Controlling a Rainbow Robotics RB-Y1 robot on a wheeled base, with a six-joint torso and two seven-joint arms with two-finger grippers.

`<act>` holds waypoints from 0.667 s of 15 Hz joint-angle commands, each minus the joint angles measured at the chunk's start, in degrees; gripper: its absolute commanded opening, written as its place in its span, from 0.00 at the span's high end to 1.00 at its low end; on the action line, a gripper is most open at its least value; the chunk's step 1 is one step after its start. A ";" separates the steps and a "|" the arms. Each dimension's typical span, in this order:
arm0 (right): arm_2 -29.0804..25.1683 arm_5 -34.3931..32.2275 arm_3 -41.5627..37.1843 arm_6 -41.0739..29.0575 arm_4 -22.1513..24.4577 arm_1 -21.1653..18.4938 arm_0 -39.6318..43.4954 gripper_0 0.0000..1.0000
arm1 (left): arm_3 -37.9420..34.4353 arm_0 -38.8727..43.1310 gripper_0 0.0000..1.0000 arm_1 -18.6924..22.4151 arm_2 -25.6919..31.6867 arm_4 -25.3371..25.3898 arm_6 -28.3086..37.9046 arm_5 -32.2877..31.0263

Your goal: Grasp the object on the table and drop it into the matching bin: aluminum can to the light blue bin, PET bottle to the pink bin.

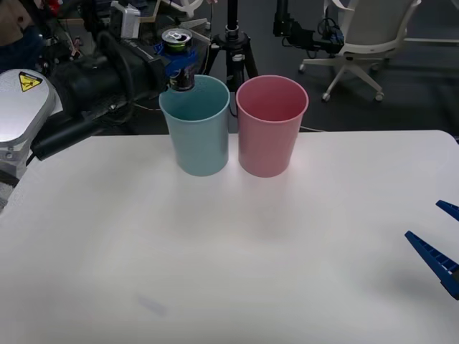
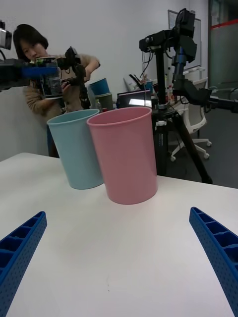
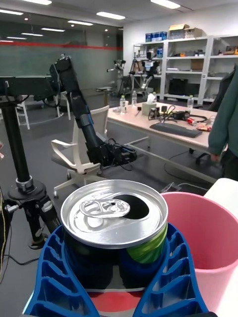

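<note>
The left tool (image 1: 179,66) is clamped on the aluminum can (image 1: 177,44), blue ribbed fingers wrapped round the can's body. The can is held upright, silver top and pull tab uppermost, above the far-left rim of the light blue bin (image 1: 199,125). Judged from this placement, the carry is nearly complete and release is the step in hand. The can appears to sit over the rim rather than over the middle of the mouth, so a small move inward may be wanted before the fingers are parted; otherwise the can could strike the rim and fall outside.

The pink bin (image 1: 271,125) stands just beside the light blue one, on its right, rims close or touching; which cannot be told. Both are set on the far part of the table (image 1: 229,272).

The right tool (image 1: 437,247) is parked low over the table's right edge, fingers apart, holding nothing.

From the right wrist view, the can (image 2: 49,81) is seen side-on, in the left tool (image 2: 32,72), clear above the light blue bin (image 2: 77,148); that height gap is not readable from the front. The pink bin (image 2: 126,153) stands nearer that camera.

The left wrist view gives the can top (image 3: 114,210) close up, opening already punched, and the grip on both sides of it, with the pink bin's rim (image 3: 198,203) beside.
</note>
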 commanded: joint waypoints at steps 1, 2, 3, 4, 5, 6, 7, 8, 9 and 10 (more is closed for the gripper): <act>0.00 0.00 0.00 0.00 0.00 0.00 0.00 0.00 | 4.35 -2.86 1.00 -2.07 0.00 -1.85 -0.65 -0.08; 0.00 0.00 0.00 0.00 0.00 0.00 0.00 0.00 | 5.67 -3.65 1.00 -2.77 0.00 -2.91 -0.91 0.01; 0.00 0.00 0.00 0.00 0.00 0.00 0.00 0.00 | 6.46 -4.18 1.00 -3.30 0.09 -3.61 -0.91 0.01; 0.00 0.00 0.00 0.00 0.00 0.00 0.00 0.00 | 7.16 -4.53 1.00 -3.74 0.00 -4.05 -1.00 -0.08; 0.00 0.00 0.00 0.00 0.00 0.00 0.00 0.00 | 7.25 -4.71 1.00 -4.44 0.09 -4.93 -0.91 0.01; 0.00 0.00 0.00 0.00 0.00 0.00 0.00 0.00 | 7.25 -4.79 1.00 -4.79 0.00 -5.37 -0.65 0.19; 0.00 0.00 0.00 0.00 0.00 0.00 0.00 0.00 | 7.25 -4.79 1.00 -5.05 0.09 -5.54 -0.65 0.19; 0.00 0.00 0.00 0.00 0.00 0.00 0.00 0.00 | 7.25 -4.79 1.00 -5.14 0.00 -5.63 -0.65 0.19; 0.00 0.00 0.00 0.00 0.00 0.00 0.00 0.00 | 7.34 -4.79 1.00 -5.49 0.00 -5.54 -0.65 0.19; 0.00 0.00 0.00 0.00 0.00 0.00 0.00 0.00 | 7.25 -4.79 1.00 -5.76 0.09 -5.54 -0.56 0.27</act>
